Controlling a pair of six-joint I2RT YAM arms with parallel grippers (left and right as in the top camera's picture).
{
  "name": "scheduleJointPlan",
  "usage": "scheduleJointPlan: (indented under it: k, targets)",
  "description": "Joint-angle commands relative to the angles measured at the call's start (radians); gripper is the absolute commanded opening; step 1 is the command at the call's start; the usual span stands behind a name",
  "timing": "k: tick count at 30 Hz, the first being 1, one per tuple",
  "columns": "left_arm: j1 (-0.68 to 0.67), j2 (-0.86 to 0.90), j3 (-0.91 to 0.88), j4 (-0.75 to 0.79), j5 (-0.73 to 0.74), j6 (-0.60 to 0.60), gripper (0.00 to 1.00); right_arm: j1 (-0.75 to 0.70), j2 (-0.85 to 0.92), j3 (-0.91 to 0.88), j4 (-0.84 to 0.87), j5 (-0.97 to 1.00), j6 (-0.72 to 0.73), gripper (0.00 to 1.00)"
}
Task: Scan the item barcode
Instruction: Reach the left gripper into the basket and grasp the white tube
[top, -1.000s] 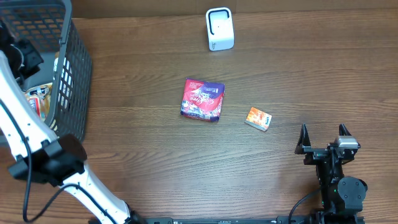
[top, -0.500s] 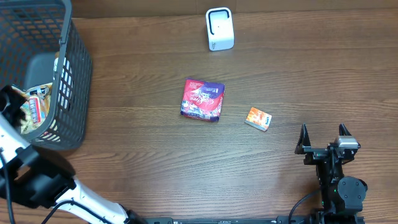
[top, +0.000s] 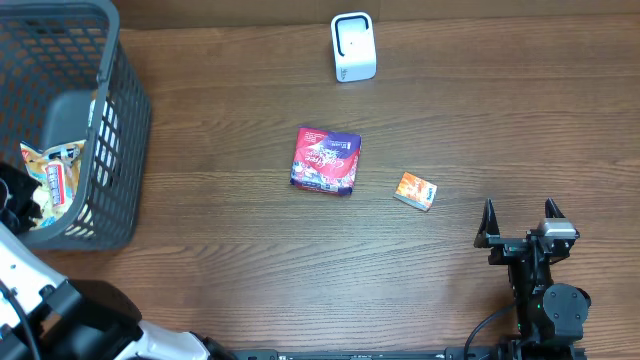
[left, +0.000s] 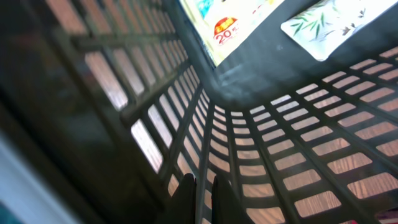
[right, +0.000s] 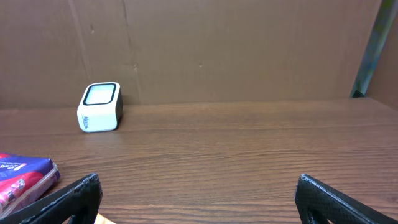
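Note:
A purple-red packet lies flat mid-table, and a small orange box sits to its right. The white scanner stands at the back. My left gripper is down inside the grey basket, close to the mesh wall. It is shut, and a wall rib shows in the thin slit between the fingers. Whether it pinches that rib I cannot tell. My right gripper rests open at the front right with nothing in it. It faces the scanner and the packet's edge.
The basket holds printed snack packs. In the left wrist view a pack with a red sticker and a white leaf-patterned pack lie on its floor. My left arm runs along the table's left edge. A cardboard wall stands behind the scanner.
My left arm has swung from the back of the basket toward the front left corner. The basket has shifted slightly forward and right. The right arm has not moved.

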Motion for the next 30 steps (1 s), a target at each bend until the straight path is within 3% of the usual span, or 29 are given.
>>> scheduleJointPlan:
  k: [1,7,12,17,21,24,27,30]
  targets:
    - [0.047,-0.054,-0.064,-0.014,-0.031,-0.032,0.04,0.005,-0.012,-0.01,0.006,0.005,-0.005,1.0]
    - [0.051,-0.116,-0.066,-0.014,0.017,-0.036,0.04,0.005,-0.012,-0.01,0.006,0.005,-0.005,1.0]
    - [0.044,-0.201,-0.113,-0.014,0.239,-0.028,0.04,0.005,-0.012,-0.01,0.006,0.005,-0.005,1.0]
    - [-0.023,-0.29,-0.135,-0.001,0.237,-0.006,0.04,0.005,-0.012,-0.01,0.006,0.005,-0.005,1.0]
    - [-0.04,-0.311,-0.135,0.109,0.225,-0.003,0.04,0.005,-0.012,-0.01,0.006,0.005,-0.005,1.0]
    - [-0.044,-0.311,-0.135,0.194,0.14,0.016,0.04,0.005,-0.012,-0.01,0.006,0.005,-0.005,1.0]
    - [-0.076,-0.31,-0.135,0.212,-0.168,-0.063,0.04,0.005,-0.012,-0.01,0.006,0.005,-0.005,1.0]
    - [-0.139,-0.31,-0.135,0.217,-0.323,-0.102,0.04,0.005,-0.012,-0.01,0.006,0.005,-0.005,1.0]
